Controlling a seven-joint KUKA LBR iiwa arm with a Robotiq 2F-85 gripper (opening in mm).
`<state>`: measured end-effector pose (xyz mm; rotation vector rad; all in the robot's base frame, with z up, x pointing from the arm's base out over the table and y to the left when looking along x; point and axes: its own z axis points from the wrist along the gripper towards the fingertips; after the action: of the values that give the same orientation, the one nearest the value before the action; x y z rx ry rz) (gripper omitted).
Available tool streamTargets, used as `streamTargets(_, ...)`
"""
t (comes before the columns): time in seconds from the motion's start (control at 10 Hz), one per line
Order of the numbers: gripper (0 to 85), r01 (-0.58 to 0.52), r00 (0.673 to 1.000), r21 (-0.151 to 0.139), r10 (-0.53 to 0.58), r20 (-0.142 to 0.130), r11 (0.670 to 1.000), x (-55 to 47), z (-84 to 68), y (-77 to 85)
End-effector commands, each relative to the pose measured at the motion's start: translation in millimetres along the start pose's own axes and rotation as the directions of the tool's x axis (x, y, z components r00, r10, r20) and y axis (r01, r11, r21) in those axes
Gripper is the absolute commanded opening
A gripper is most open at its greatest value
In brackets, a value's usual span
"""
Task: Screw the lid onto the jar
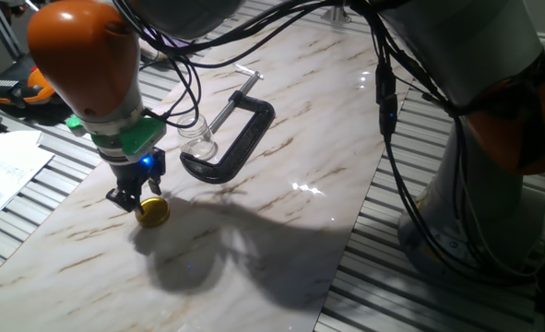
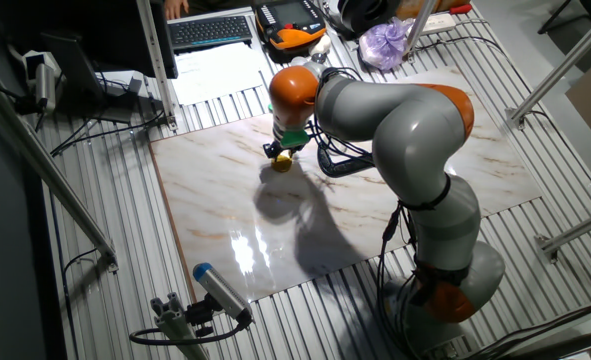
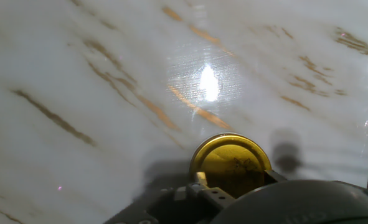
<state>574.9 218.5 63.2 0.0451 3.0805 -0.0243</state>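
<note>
The gold-yellow lid [image 1: 153, 213] lies beneath my fingertips on the marble board. My gripper [image 1: 141, 203] is partly open above it. In the hand view the lid [image 3: 230, 163] shows its round face at the bottom centre, with a dark finger [image 3: 203, 188] against its lower edge. The clear glass jar [image 1: 198, 140] stands upright and open inside the opening of the black C-clamp [image 1: 235, 140], up and to the right of my gripper and apart from it. In the other fixed view my gripper [image 2: 281, 154] and the lid [image 2: 283, 161] are near the board's far edge; the jar is hidden there.
The marble board [image 1: 281, 221] lies on a slatted metal table. Papers [image 1: 0, 175] lie off its left edge. An orange-black case [image 1: 18, 88] sits at the back left. The robot base [image 1: 503, 157] and hanging cables [image 1: 387, 101] stand at the right.
</note>
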Motion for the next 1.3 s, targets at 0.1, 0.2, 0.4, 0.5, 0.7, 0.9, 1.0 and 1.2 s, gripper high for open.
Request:
streamTargets(0.1, 51.0, -0.003, 1.0, 0.007, 0.003, 0.0, 1.0, -0.2, 1.1, -0.7)
streamTargets(0.2, 51.0, -0.01, 1.0, 0.01, 0.01, 0.0, 1.0, -0.4, 1.7, -1.2)
streamTargets(0.4, 68.0, -0.026, 1.0, 0.025, 0.026, 0.001, 0.999, 0.4, 2.3, -0.4)
streamTargets(0.5, 68.0, -0.027, 1.0, 0.033, 0.027, 0.001, 0.999, 1.1, 2.7, 0.3)
streamTargets(0.7, 68.0, -0.021, 1.0, 0.034, 0.021, -0.002, 0.999, 1.6, 3.9, 0.1)
streamTargets(0.9, 68.0, -0.01, 1.0, 0.039, 0.01, -0.006, 0.999, 0.8, 5.0, -1.5)
streamTargets(1.0, 68.0, -0.004, 1.0, 0.028, 0.004, -0.01, 1.0, 0.6, 7.4, -4.0)
streamTargets(1.2, 68.0, -0.007, 1.0, 0.03, 0.007, -0.008, 1.0, 1.9, 9.3, -4.8)
